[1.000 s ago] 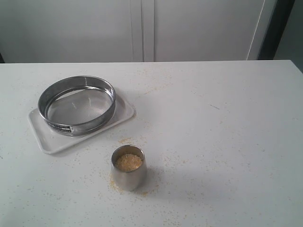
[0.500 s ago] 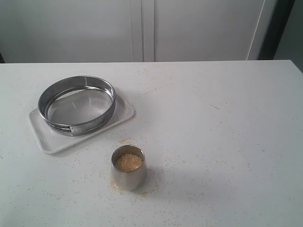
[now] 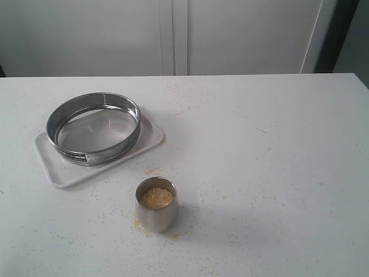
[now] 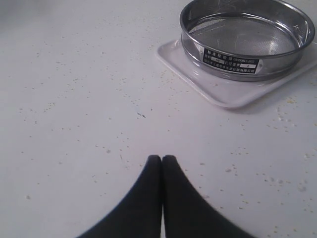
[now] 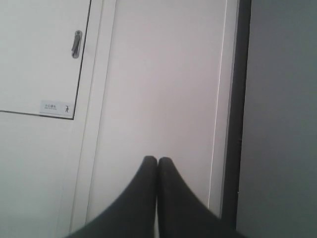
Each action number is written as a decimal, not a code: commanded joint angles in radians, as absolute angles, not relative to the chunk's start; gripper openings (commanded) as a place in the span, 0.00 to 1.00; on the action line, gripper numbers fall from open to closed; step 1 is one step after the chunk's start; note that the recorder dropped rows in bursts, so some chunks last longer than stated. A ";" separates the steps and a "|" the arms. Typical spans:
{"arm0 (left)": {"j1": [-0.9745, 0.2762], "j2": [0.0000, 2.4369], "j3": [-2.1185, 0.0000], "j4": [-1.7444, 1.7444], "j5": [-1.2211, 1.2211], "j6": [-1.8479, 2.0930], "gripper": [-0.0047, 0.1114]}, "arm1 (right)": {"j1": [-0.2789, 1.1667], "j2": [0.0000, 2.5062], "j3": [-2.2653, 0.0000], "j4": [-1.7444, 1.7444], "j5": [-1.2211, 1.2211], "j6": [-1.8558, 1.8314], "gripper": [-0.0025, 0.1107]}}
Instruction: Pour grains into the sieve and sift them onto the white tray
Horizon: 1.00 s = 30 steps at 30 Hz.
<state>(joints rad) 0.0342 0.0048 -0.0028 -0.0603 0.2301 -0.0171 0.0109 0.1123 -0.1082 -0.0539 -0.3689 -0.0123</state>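
The sieve (image 3: 94,127), a wide steel ring with a dark label, stands on the white tray (image 3: 62,170) at the left of the table; its mesh looks bare. Golden-yellow grains (image 3: 157,198) fill a small steel cup (image 3: 156,206) in front of the tray. In the left wrist view the sieve (image 4: 247,35) and tray (image 4: 224,91) lie well ahead of my left gripper (image 4: 161,158), which is shut with nothing in it above bare table. My right gripper (image 5: 157,160) is shut and empty, facing a wall and cabinet doors. Neither gripper shows in the exterior view.
Stray grains (image 3: 151,171) are scattered over the white table (image 3: 259,173), thickest around the cup. White cabinet doors (image 3: 173,34) stand behind the table's far edge. A door handle (image 5: 76,43) shows in the right wrist view.
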 commanded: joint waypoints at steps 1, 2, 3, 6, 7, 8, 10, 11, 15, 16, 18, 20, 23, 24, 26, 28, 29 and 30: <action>0.037 0.000 0.000 -0.067 0.232 -0.021 0.04 | 0.016 0.243 -0.164 -0.077 -0.370 -0.019 0.02; 0.037 0.000 0.000 -0.067 0.232 -0.021 0.04 | 0.016 0.269 -0.172 -0.081 -0.375 -0.019 0.02; 0.037 0.000 0.000 -0.067 0.232 -0.021 0.04 | 0.016 0.303 -0.178 -0.081 -0.389 -0.019 0.02; 0.037 0.000 0.000 -0.067 0.232 -0.021 0.04 | 0.016 0.396 -0.188 -0.083 -0.444 0.011 0.02; 0.037 0.000 0.000 -0.067 0.232 -0.021 0.04 | 0.016 0.428 -0.188 -0.083 -0.464 0.019 0.02; 0.037 0.000 0.000 -0.067 0.232 -0.021 0.04 | 0.016 0.460 -0.188 -0.088 -0.472 0.030 0.02; 0.037 0.000 0.000 -0.067 0.232 -0.021 0.04 | 0.016 0.521 -0.188 -0.110 -0.481 0.034 0.02; 0.037 0.000 0.000 -0.067 0.232 -0.021 0.04 | 0.016 0.551 -0.188 -0.127 -0.481 0.034 0.02; 0.037 0.000 0.000 -0.067 0.232 -0.021 0.04 | 0.016 0.655 -0.188 -0.183 -0.518 0.042 0.02; 0.037 0.000 0.000 -0.067 0.232 -0.021 0.04 | 0.016 0.683 -0.188 -0.191 -0.537 0.052 0.02; 0.037 0.000 0.000 -0.067 0.232 -0.021 0.04 | 0.016 0.742 -0.188 -0.191 -0.570 0.057 0.02; 0.037 0.000 0.000 -0.067 0.232 -0.021 0.04 | 0.016 0.808 -0.186 -0.201 -0.619 0.062 0.02; 0.037 0.000 0.000 -0.067 0.232 -0.021 0.04 | 0.016 0.903 -0.186 -0.239 -0.687 0.084 0.02; 0.037 0.000 0.000 -0.067 0.232 -0.021 0.04 | 0.016 0.930 -0.186 -0.253 -0.715 0.088 0.02; 0.037 0.000 0.000 -0.067 0.232 -0.021 0.04 | 0.016 0.999 -0.186 -0.282 -0.764 0.103 0.02; 0.037 0.000 0.000 -0.067 0.232 -0.021 0.04 | 0.016 1.070 -0.186 -0.299 -0.796 0.115 0.02; 0.037 0.000 0.000 -0.067 0.232 -0.021 0.04 | 0.016 1.104 -0.186 -0.314 -0.811 0.117 0.02; 0.037 0.000 0.000 -0.067 0.232 -0.021 0.04 | 0.016 1.139 -0.186 -0.331 -0.826 0.117 0.02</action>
<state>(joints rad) 0.0342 0.0048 -0.0028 -0.0603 0.2301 -0.0171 0.0109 1.0625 -0.1786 -0.2860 -0.7695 0.1046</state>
